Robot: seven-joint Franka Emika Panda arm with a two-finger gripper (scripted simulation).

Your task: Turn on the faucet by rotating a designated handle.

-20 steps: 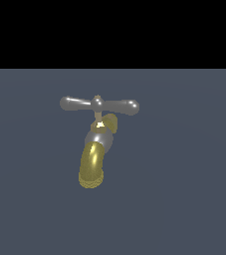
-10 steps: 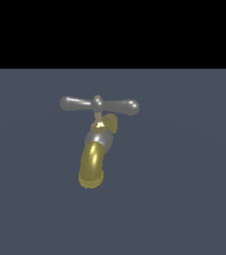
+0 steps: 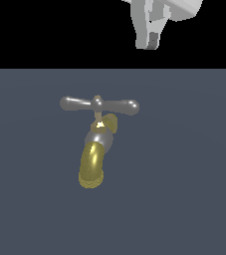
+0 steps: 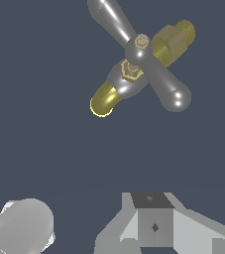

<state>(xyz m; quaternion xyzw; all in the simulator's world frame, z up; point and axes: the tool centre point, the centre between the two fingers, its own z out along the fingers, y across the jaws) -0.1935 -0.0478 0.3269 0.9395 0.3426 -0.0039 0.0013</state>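
Observation:
The faucet (image 3: pixel 98 142) stands on the dark floor in the middle of the exterior view, with a rounded grey body and a curved brass-yellow spout (image 3: pixel 91 169) reaching toward the camera. The handle (image 3: pixel 99 104) is a grey crossbar with two bulbous ends, lying level across the top on a thin brass stem. My gripper (image 3: pixel 149 42) hangs high above and toward the exterior view's right of the faucet, apart from it, open and empty. In the wrist view the handle (image 4: pixel 146 54) and spout (image 4: pixel 104 101) lie well beyond my fingertips (image 4: pixel 151 201).
A plain dark grey floor (image 3: pixel 184 199) surrounds the faucet, with a black background behind it. A pale rounded part of the arm (image 4: pixel 20 228) shows at the wrist view's edge.
My gripper has come into the exterior view at the top right; it was out of view before. The faucet and handle have not moved.

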